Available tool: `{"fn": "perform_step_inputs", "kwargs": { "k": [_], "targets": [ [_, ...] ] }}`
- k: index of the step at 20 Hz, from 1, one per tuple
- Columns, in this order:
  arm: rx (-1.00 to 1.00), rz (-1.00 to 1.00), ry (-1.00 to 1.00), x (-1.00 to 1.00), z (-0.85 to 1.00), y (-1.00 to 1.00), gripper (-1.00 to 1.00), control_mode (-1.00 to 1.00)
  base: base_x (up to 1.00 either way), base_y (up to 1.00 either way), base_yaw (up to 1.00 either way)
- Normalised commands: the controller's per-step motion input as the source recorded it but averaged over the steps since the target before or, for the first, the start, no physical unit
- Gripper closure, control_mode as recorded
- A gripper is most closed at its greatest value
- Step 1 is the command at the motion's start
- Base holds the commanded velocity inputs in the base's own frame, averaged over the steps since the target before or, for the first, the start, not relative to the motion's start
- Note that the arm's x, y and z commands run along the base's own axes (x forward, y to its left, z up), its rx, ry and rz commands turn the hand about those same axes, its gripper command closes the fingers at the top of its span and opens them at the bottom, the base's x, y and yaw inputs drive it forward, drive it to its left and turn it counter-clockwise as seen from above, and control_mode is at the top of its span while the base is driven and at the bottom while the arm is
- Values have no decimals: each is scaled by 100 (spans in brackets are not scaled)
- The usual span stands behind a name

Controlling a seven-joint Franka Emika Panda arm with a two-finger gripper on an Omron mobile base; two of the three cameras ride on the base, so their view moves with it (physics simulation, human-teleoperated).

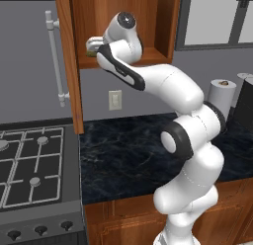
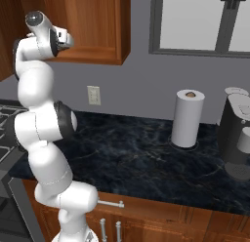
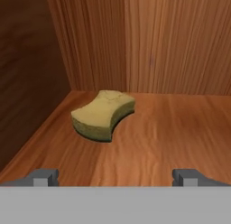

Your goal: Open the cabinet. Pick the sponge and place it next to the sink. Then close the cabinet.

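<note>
cabinet (image 1: 163,26): already open, door (image 1: 69,61) swung out to the left with its handle (image 1: 55,61) facing the stove side. First step looks done.

sponge (image 3: 103,114): lying flat on the cabinet floor, toward the back left corner, a bit left of center in the hand view. Touching nothing but the wood under it. A sliver also peeks out beside the wrist in the left base view.

gripper (image 3: 116,177): poked in at the cabinet mouth, fingers spread wide, nothing between them. Tips short of the sponge, clear gap of bare shelf ahead.

progress: roughly a third in, judging by the open door. Not grabbed yet.

left to do: reach deeper and a touch left, close on the sponge, pull it out, carry it over to the sink, then shut the door.

sink: can't spot it from here, just dark counter (image 2: 146,153), paper towel roll (image 2: 188,118) and a coffee machine (image 2: 237,138) off right. Probably needs a drive.

watch out: left cabinet wall close to the sponge, not much finger room on that side.
</note>
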Motion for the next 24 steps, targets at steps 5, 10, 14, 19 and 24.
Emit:
{"fn": "perform_step_inputs", "kwargs": {
  "k": [5,10,14,19,24],
  "targets": [
    [0,0,0,26,0,7,-100,-100,0,0,0],
    [0,0,2,26,0,8,-100,-100,0,0,0],
    [0,0,4,19,0,12,-100,-100,0,0,0],
    [0,0,5,18,0,11,-100,-100,0,0,0],
    [0,0,3,20,0,6,-100,-100,0,0,0]
  ]
}}
